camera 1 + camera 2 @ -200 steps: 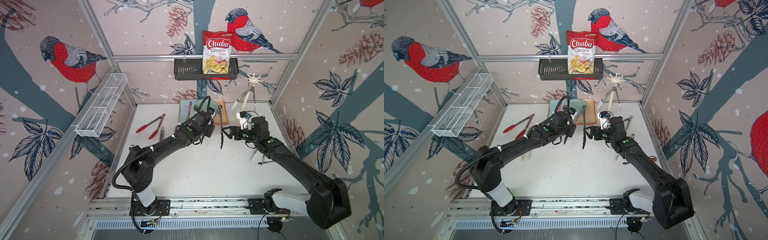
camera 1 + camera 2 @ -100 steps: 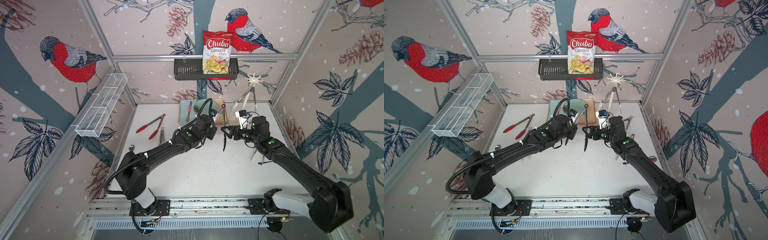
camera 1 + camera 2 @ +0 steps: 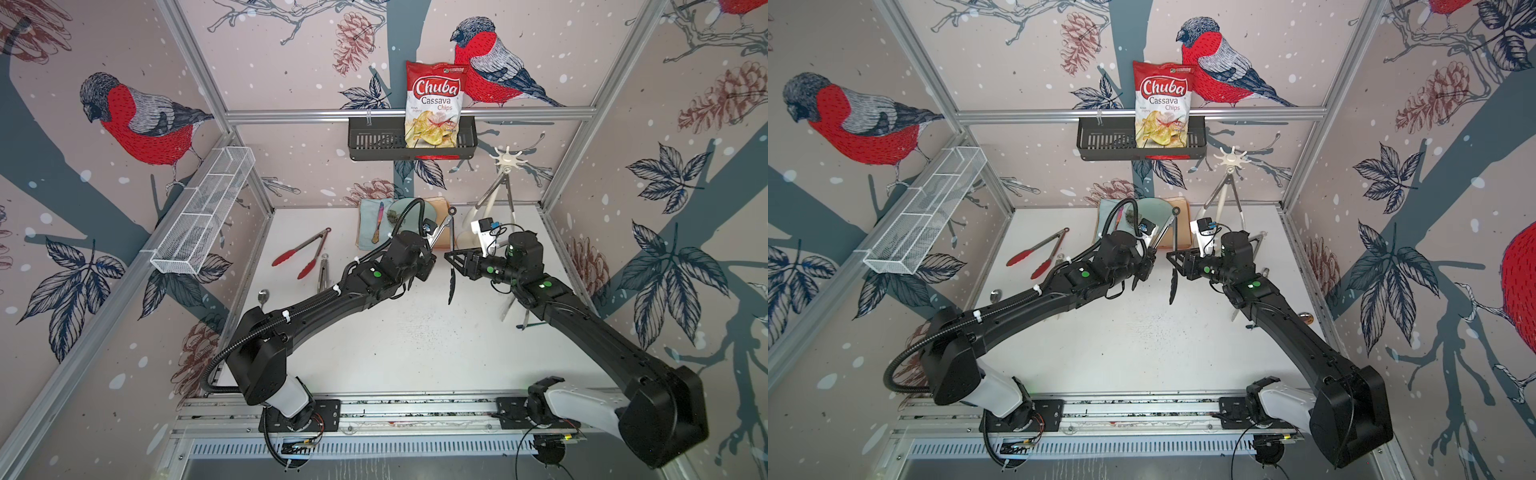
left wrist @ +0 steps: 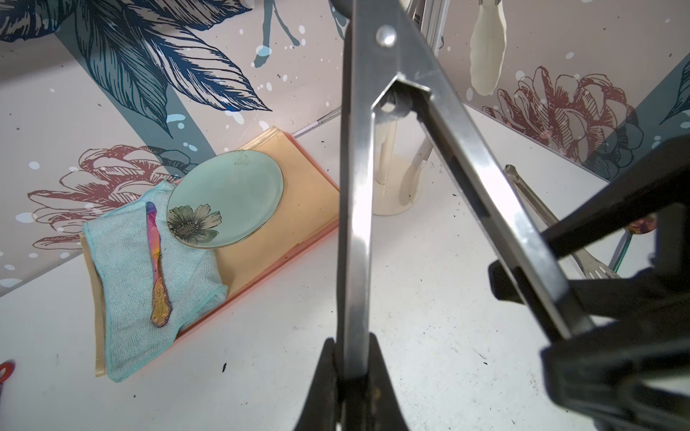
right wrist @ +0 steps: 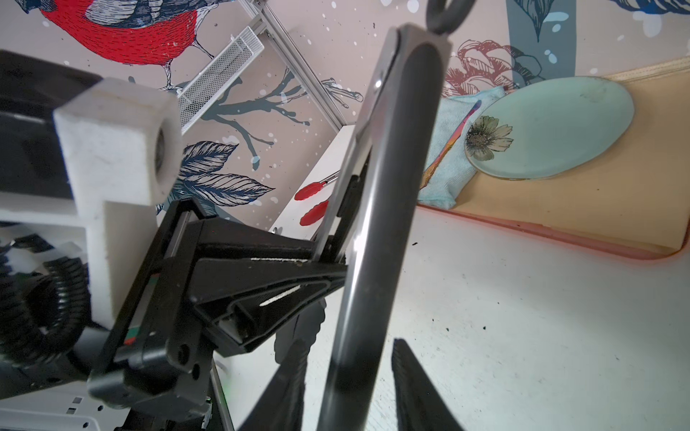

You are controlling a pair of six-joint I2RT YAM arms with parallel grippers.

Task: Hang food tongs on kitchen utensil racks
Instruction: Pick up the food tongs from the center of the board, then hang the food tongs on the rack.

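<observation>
Black-tipped steel food tongs (image 3: 451, 286) (image 3: 1172, 286) hang above the table between both arms, loop end toward the back. My left gripper (image 4: 353, 343) (image 3: 430, 259) is shut on one steel arm of them (image 4: 354, 224). My right gripper (image 5: 349, 347) (image 3: 451, 259) straddles the other arm (image 5: 392, 186), open, with a gap on each side. The cream-white utensil rack (image 3: 508, 160) (image 3: 1229, 160) stands at the back right with white-tipped tongs (image 3: 490, 195) hanging from it. Red-tipped tongs (image 3: 303, 253) and bare steel tongs (image 3: 323, 274) lie on the table at the left.
A tray (image 3: 442, 205) at the back holds a green plate, a blue cloth and a knife (image 4: 158, 268). A black basket (image 3: 374, 141) with a chips bag hangs on the back wall, a white mesh basket (image 3: 203, 216) on the left wall. More steel tongs (image 4: 552, 220) lie under my right arm. A spoon (image 3: 262, 296) lies at the left.
My right gripper's jaws have narrowed around the free arm of the black-tipped tongs. My left gripper has kept its hold and shifted slightly forward and right.
</observation>
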